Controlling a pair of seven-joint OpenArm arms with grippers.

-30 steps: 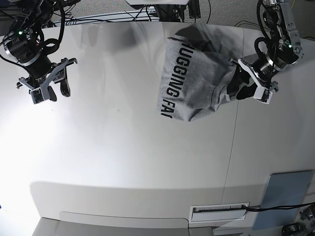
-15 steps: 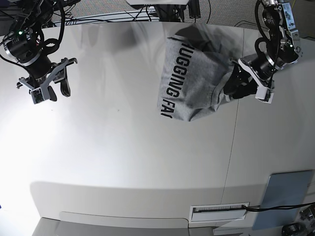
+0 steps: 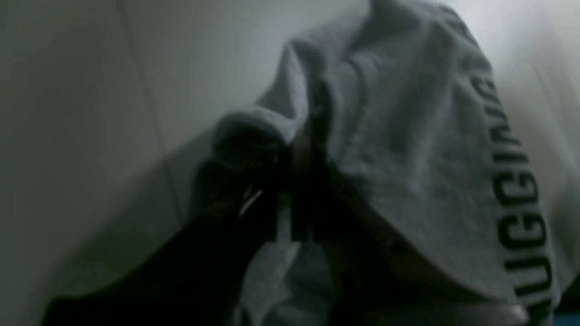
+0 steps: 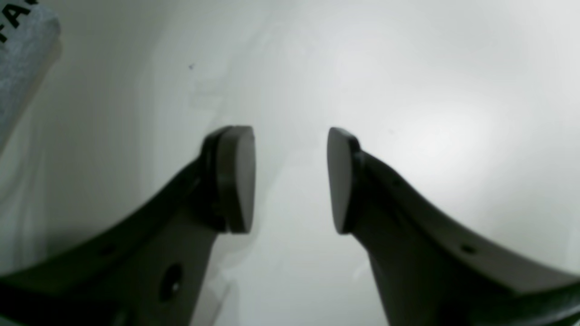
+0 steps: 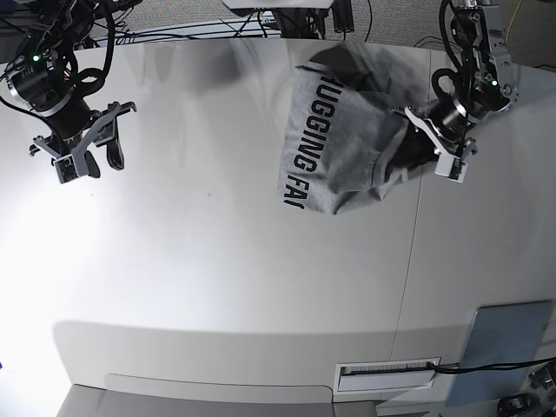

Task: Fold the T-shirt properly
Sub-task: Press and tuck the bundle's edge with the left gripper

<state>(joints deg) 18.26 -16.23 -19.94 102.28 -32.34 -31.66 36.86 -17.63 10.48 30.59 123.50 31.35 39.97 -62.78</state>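
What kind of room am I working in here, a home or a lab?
Most likely a robotics lab or test bench, not a home. The white table is bare except for the T-shirt, loose cables run behind its far edge, and two arms are mounted at it, the right claw over the bare top.

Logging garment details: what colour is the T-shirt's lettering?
Black block letters on the heather-grey T-shirt, clearest in the base view.
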